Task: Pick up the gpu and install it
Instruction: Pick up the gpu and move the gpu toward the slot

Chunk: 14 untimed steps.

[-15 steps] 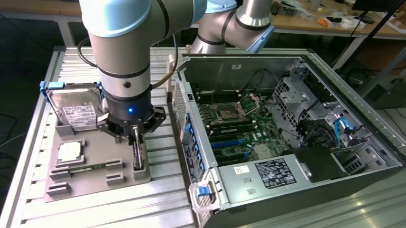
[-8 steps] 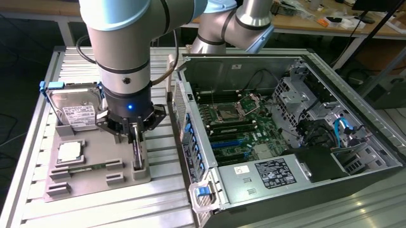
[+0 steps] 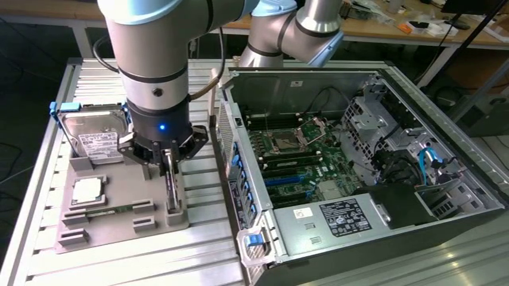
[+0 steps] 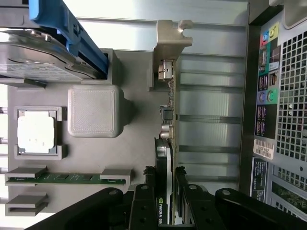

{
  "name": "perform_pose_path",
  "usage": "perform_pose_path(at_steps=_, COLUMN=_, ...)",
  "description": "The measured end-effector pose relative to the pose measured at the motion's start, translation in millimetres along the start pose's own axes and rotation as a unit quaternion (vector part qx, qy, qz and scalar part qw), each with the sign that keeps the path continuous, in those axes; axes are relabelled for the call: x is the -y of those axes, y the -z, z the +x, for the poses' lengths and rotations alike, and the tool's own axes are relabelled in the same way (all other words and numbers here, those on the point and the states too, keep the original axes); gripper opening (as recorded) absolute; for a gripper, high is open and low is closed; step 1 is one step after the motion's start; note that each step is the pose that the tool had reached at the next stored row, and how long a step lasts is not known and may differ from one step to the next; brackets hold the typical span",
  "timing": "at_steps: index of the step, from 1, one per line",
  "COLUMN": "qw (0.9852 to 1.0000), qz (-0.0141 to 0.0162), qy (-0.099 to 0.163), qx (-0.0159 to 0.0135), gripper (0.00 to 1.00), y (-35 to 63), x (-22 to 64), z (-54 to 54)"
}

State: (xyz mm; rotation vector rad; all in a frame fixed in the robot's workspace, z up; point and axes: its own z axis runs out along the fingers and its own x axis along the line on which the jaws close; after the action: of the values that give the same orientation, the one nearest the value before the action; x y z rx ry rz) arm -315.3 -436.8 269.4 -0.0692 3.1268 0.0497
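The gripper (image 3: 168, 167) clasped the thin, dark, silver-bracketed gpu card (image 4: 162, 158), not yet lifted from the grey plastic tray (image 3: 119, 229) beneath; installation remained undone.

Ext. cam sits high and looks down at an angle over the table (image 3: 199, 262), far enough back to take in the tray (image 3: 119, 229), the open case (image 3: 302, 83) and the arm up front. Wrist cam looks straight down from close in, past the gripper (image 4: 165, 170), onto the tray. Both see the drive (image 4: 38, 57), CPU (image 4: 36, 132), RAM (image 4: 67, 178), gpu (image 4: 169, 110) and the case's rear.
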Motion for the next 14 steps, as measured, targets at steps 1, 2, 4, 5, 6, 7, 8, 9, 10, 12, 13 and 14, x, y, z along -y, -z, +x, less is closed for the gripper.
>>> perform_pose_path(at_steps=1, qw=1.0000, qz=0.0000, qy=0.000, qx=0.0000, gripper=0.27, y=0.9, x=-0.1, z=0.0)
perform_pose_path(at_steps=2, qw=1.0000, qz=0.0000, qy=0.000, qx=0.0000, gripper=0.27, y=2.1, x=-0.2, z=0.0)
perform_pose_path(at_steps=4, qw=1.0000, qz=0.0000, qy=0.000, qx=0.0000, gripper=0.27, y=6.5, x=-0.5, z=-0.1)
perform_pose_path(at_steps=5, qw=1.0000, qz=0.0000, qy=0.000, qx=0.0000, gripper=0.27, y=10.4, x=-0.8, z=-0.1)
perform_pose_path(at_steps=6, qw=1.0000, qz=0.0001, qy=0.000, qx=0.0000, gripper=0.27, y=13.4, x=-1.0, z=-0.2)
perform_pose_path(at_steps=7, qw=1.0000, qz=0.0004, qy=0.000, qx=0.0000, gripper=0.27, y=17.2, x=-1.4, z=-0.2)
perform_pose_path(at_steps=8, qw=1.0000, qz=0.0010, qy=0.000, qx=-0.0001, gripper=0.27, y=23.2, x=-1.8, z=-0.3)
perform_pose_path(at_steps=9, qw=1.0000, qz=0.0016, qy=0.000, qx=-0.0001, gripper=0.27, y=27.8, x=-2.1, z=-0.4)
perform_pose_path(at_steps=10, qw=1.0000, qz=0.0024, qy=0.000, qx=-0.0001, gripper=0.27, y=32.6, x=-2.3, z=-0.5)
perform_pose_path(at_steps=12, qw=1.0000, qz=0.0044, qy=0.000, qx=-0.0002, gripper=0.27, y=41.7, x=-2.9, z=-0.7)
perform_pose_path(at_steps=13, qw=1.0000, qz=0.0055, qy=0.000, qx=-0.0003, gripper=0.27, y=46.3, x=-3.1, z=-0.7)
perform_pose_path(at_steps=14, qw=1.0000, qz=0.0062, qy=0.000, qx=-0.0003, gripper=0.27, y=50.8, x=-3.4, z=-0.8)
